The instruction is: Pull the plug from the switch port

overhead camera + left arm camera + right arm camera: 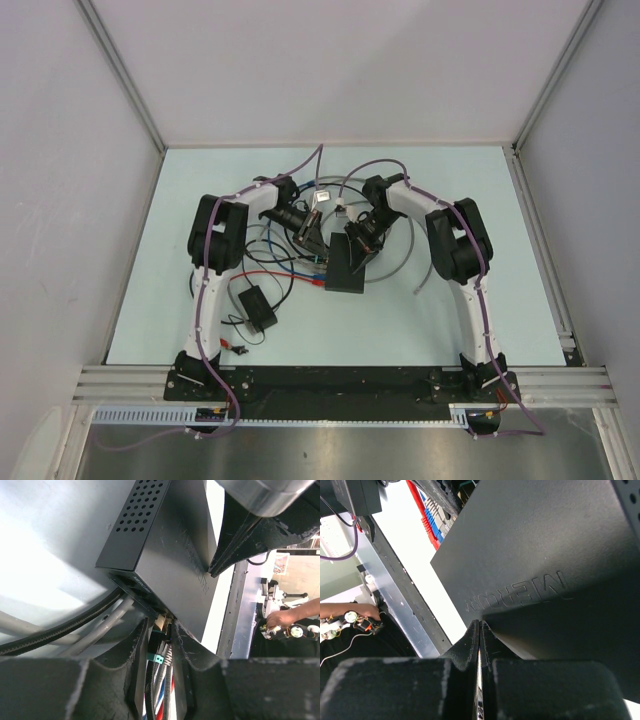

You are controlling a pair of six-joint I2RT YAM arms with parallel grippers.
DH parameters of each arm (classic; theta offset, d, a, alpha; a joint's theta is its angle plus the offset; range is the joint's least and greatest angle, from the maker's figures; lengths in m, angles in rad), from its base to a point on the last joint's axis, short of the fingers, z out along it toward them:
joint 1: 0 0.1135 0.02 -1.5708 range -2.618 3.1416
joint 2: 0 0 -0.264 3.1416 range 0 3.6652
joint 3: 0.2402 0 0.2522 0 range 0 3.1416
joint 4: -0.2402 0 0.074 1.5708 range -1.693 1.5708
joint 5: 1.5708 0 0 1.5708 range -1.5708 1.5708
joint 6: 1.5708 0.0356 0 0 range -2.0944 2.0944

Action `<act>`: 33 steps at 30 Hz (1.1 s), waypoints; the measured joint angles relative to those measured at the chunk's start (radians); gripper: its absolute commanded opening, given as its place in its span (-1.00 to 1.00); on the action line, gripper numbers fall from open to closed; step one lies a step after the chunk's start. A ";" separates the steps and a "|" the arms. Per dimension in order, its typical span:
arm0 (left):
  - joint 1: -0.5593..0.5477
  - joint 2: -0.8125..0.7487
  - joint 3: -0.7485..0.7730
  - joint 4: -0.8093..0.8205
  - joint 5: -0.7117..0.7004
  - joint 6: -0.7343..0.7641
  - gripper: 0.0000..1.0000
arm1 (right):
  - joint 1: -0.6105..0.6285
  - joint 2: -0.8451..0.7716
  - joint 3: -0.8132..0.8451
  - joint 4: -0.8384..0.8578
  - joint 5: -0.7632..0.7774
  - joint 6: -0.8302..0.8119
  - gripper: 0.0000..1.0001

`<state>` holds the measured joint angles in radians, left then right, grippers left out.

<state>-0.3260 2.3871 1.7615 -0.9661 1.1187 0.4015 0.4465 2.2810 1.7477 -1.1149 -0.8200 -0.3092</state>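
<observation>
The dark grey switch box (pixel 345 265) lies mid-table, its perforated side and top face filling the left wrist view (pixel 170 555). The switch port (pixel 137 587) runs along its long left edge, with grey and black cables plugged in. A pale plug (pixel 162 624) sits in the row, and my left gripper (pixel 161 630) is closing on it, a finger on each side of the plug and its cable. My right gripper (pixel 481 625) is shut with nothing in it, its tips resting on the box's top face (pixel 545 545) beside the embossed lettering.
A smaller black box (pixel 256 308) with thin wires lies near the left arm's base. Looped grey, black, red and blue cables (pixel 275 250) spread left of the switch. A green clip (pixel 157 658) sits on the cable between my left fingers. A person's hand (pixel 280 617) shows beyond the table edge.
</observation>
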 measured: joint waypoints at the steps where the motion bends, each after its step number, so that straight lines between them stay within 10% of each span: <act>1: 0.000 0.000 0.000 0.000 0.000 0.000 -0.43 | 0.000 0.000 0.000 0.000 0.000 0.001 -1.00; 12: 0.000 -0.009 -0.014 0.024 -0.010 -0.037 -0.98 | 0.000 -0.002 -0.001 0.002 0.002 0.002 -1.00; 25: -0.006 -0.026 -0.027 0.046 -0.035 -0.077 -1.00 | -0.122 -0.374 -0.265 0.450 0.219 0.013 -1.00; 33: -0.007 -0.026 -0.027 0.048 -0.038 -0.083 -1.00 | -0.014 -0.329 -0.280 0.600 0.248 0.020 -1.00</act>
<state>-0.3332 2.3615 1.7340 -0.9184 1.0805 0.3187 0.4324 1.9522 1.4681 -0.5144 -0.5716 -0.2890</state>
